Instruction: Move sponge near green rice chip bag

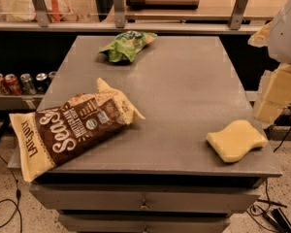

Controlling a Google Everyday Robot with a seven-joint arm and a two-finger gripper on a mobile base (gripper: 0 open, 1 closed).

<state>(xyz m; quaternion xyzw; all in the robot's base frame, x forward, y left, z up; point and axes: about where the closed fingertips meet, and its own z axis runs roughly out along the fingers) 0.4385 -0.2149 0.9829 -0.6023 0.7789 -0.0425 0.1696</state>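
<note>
Sponge lying flat at front right corner of grey table, touched by nothing, cream gripper hanging just above and right of it, cut off by frame edge, apart or together impossible to tell; green rice chip bag well apart at far edge, brown chip bag overhanging front left.

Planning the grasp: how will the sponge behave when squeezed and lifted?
The sponge looks like thick foam, so it probably compresses when squeezed and feels light. Lying flat, it likely slides rather than rolls. The gripper hangs near the right edge of the table, not touching the sponge.
</note>
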